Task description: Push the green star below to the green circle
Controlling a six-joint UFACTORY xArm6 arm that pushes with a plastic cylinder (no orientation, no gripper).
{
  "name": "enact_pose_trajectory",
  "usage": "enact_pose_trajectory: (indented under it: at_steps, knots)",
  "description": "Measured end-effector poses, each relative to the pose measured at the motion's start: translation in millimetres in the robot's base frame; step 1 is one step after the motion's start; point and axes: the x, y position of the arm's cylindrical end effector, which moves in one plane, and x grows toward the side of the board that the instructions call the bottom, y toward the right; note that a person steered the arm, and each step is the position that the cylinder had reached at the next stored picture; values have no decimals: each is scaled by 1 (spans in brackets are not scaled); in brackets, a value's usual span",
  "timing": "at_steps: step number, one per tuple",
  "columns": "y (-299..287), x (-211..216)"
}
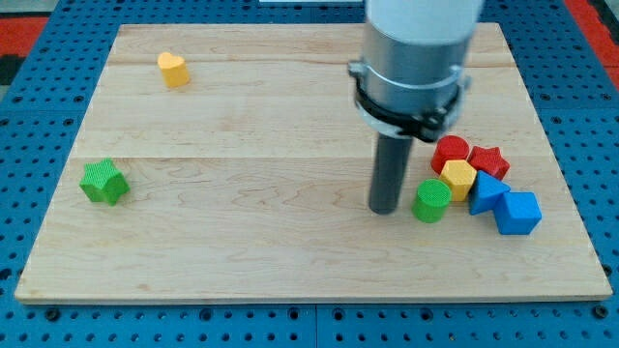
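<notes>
- You are looking at a pale wooden board (290, 242) lying on a blue pegboard bench (39, 116), with 1 arm coming down from the far side.
- There are no jaws on this rig to open or close; the arm ends in a plain dark rod, so nothing is gripped.
- My tip (386, 210) rests on the board on the right half, just beside the left edge of the green circle (431, 201). Whether it actually touches that block you cannot tell from this angle.
- The green star (103, 182), the block you must move, sits alone near the left edge of the board, well apart from the tip and from every other block.
- The green circle is the near-left member of a cluster on the right: a red cylinder (451, 151), a red star (487, 159), a yellow hexagon (458, 178), a blue triangle (487, 192) and a blue cube (517, 213) are packed close together beside it.
- A yellow heart (173, 70) stands by itself at the far left, out of the way.
- Progress, as you can judge it: nothing is done yet. The star lies about two thirds of the board width from its goal.
- What is left: bring the tip round to the star's left side, then push it rightward across the bare middle to the spot just on the near side of the circle, without disturbing the circle.
</notes>
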Motion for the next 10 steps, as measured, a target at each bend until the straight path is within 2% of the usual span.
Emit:
enact_pose_trajectory:
  at_steps: [1, 3, 4, 6, 7, 8, 9, 10]
  knots:
    - [31, 15]
    - [27, 9]
    - [-34, 4]
    - [-183, -96]
    - [-273, -131]
    - [-339, -120]
    - [-360, -70]
    - [-329, -32]
